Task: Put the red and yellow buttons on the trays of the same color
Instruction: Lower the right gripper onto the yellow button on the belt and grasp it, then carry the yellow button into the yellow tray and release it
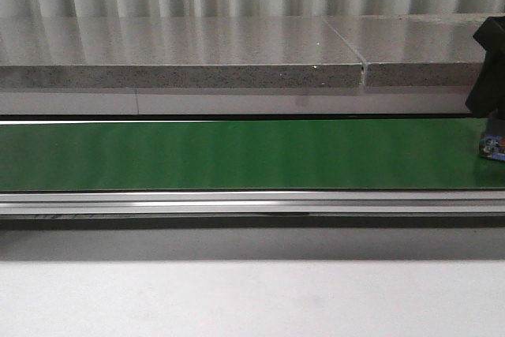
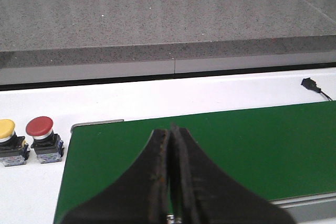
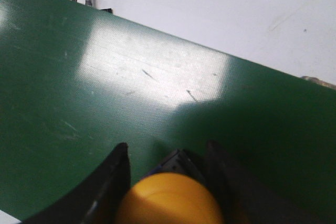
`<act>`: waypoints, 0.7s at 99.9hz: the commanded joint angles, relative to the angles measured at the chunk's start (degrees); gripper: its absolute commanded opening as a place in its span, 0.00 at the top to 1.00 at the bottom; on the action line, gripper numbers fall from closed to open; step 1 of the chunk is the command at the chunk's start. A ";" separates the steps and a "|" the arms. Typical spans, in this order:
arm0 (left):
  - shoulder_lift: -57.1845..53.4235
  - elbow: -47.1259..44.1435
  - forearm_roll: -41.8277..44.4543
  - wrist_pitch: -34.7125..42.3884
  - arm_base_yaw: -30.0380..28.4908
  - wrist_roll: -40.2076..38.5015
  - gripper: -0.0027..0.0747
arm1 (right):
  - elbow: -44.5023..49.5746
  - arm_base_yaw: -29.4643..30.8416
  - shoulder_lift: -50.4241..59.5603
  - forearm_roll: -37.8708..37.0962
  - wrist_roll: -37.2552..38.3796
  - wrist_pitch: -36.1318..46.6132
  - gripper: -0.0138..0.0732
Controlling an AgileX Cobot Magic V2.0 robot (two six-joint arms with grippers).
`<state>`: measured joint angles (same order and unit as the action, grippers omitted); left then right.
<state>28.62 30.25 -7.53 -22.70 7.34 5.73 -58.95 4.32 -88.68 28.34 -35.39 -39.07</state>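
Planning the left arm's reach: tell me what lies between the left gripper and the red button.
In the left wrist view, only bare green belt and white tabletop separate the left gripper from the red button.

A green belt (image 1: pixel 237 154) runs across the middle of the front view, with a metal rail (image 1: pixel 237 203) along its lower edge. A speckled stone ledge (image 1: pixel 181 57) fills the upper frame; below lies a white table (image 1: pixel 237 297).
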 commanded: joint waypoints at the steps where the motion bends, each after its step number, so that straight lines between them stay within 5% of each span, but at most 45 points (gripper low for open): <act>1: 0.14 1.47 -0.50 3.88 0.47 -0.21 0.99 | -1.21 0.86 2.70 1.59 1.65 0.28 0.87; 24: 0.14 1.47 -0.50 3.88 0.47 -0.21 0.99 | -1.21 7.54 10.07 0.86 7.36 -3.01 0.88; 70: 0.14 1.47 -0.50 3.88 0.47 -0.21 0.99 | 3.11 34.42 21.60 -12.93 26.57 -9.31 0.88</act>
<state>28.62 30.25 -7.53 -22.70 7.34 5.73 -56.62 35.10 -69.29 15.59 -10.53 -51.09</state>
